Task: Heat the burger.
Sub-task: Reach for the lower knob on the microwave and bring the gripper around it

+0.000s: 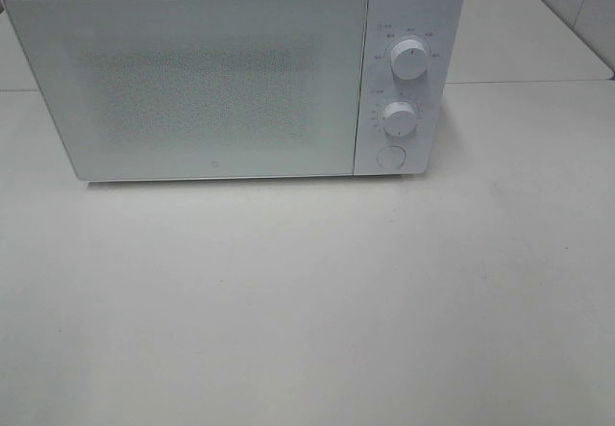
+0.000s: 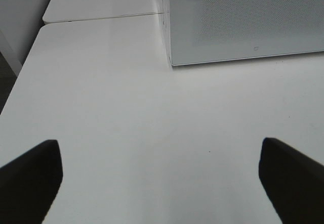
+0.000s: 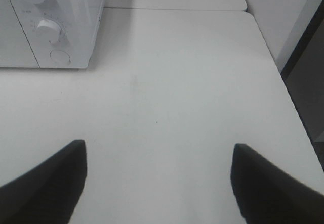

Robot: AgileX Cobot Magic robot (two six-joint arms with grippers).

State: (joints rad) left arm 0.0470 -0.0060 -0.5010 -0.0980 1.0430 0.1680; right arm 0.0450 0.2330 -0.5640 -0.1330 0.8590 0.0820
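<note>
A boxy white microwave oven (image 1: 192,85) is set at the far side of a plain white tabletop (image 1: 307,301). Its wide, dot-patterned door (image 1: 183,80) is shut flush. On the control panel at its right end, two round white knobs (image 1: 410,60) (image 1: 400,114) are stacked above a round white push-button (image 1: 390,156).

The burger is not shown in any view, and nothing can be made out through the door, so its place cannot be told.

The left gripper (image 2: 159,148) is held above bare tabletop on the near side of the oven's left end, its dark fingers (image 2: 30,178) spread wide and holding nothing. The right gripper (image 3: 159,147) is held above bare tabletop near the control panel, likewise spread wide with nothing between its fingers (image 3: 268,183).
</note>
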